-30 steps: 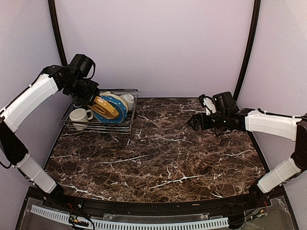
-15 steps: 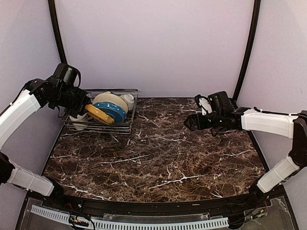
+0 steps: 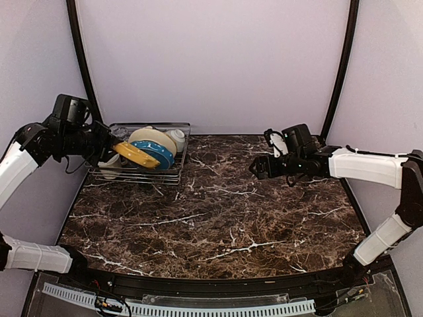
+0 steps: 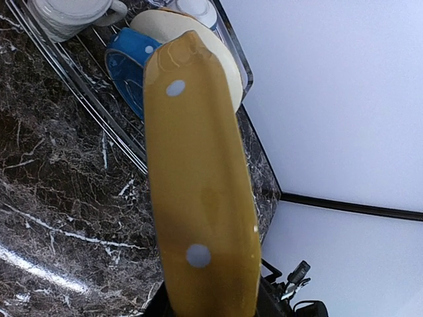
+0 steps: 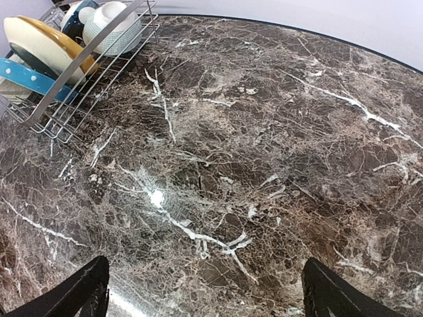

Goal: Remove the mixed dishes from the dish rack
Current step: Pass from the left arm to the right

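My left gripper (image 3: 109, 146) is shut on the rim of the yellow dotted plate (image 3: 135, 156), which it holds tilted over the wire dish rack (image 3: 170, 177). The plate runs down the middle of the left wrist view (image 4: 201, 198). Behind it in the rack lie the blue plate (image 3: 158, 156) and the cream plate (image 3: 153, 137), with a white bowl (image 3: 177, 139) at the back and a cream mug (image 3: 108, 165) at the left, also in the left wrist view (image 4: 69, 13). My right gripper (image 3: 254, 168) is open and empty above the marble table (image 3: 218, 218). The rack also shows in the right wrist view (image 5: 79, 66).
The rack stands in the table's back left corner, close to the left wall. Black frame posts rise at both back corners. A white cable strip runs along the near edge.
My left arm has pulled back to the left, drawing the yellow plate away from the blue and cream plates and tipping it flatter. My right gripper has crept a little to the left.
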